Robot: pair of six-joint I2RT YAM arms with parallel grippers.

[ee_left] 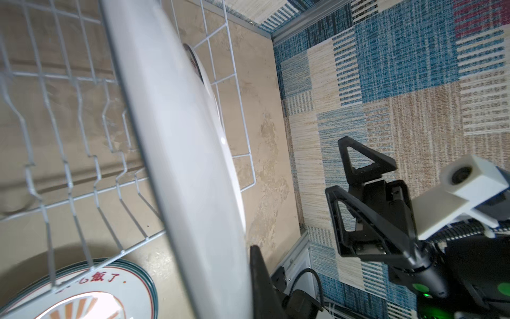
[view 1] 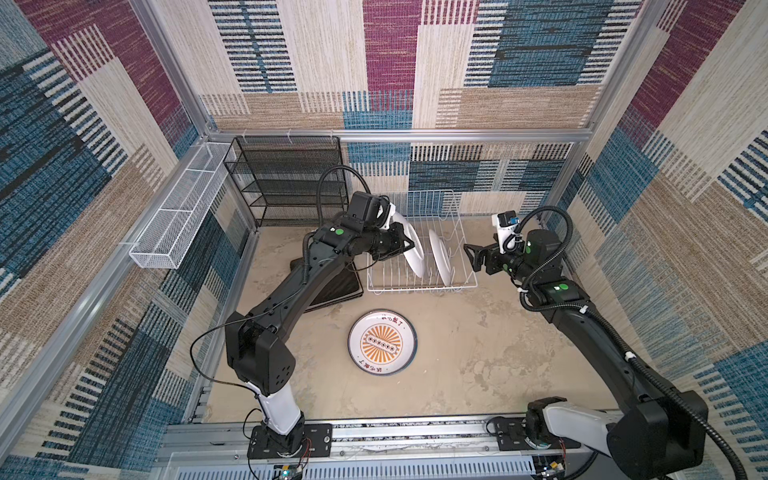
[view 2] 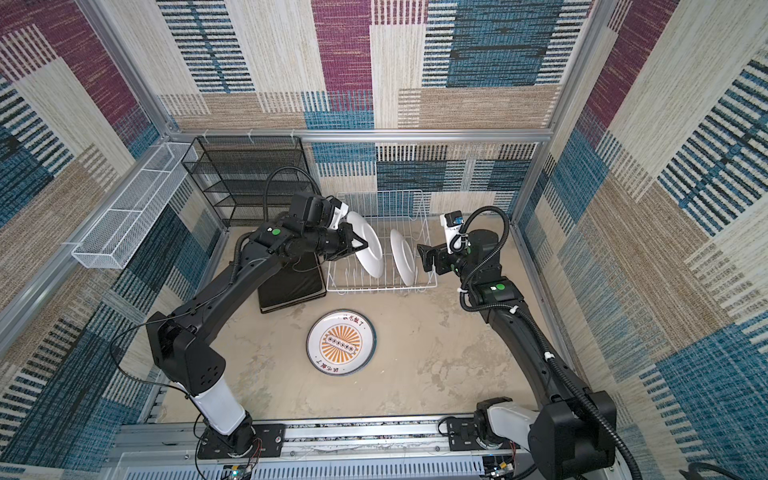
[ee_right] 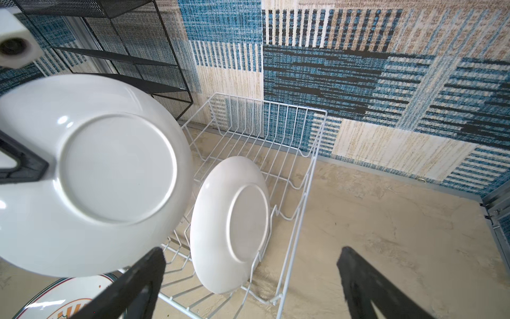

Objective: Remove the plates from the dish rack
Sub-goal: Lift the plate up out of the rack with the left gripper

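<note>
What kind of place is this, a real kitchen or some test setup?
Probably a robot test cell, not a kitchen: patchwork carpet-covered walls in a silver aluminium frame, two black robot arms bolted to a metal base rail, and a white wire dish rack.

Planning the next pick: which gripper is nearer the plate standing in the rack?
Right. The right gripper is open just outside the dish rack, beside the standing plate; the left gripper is farther, shut on the other plate.
</note>
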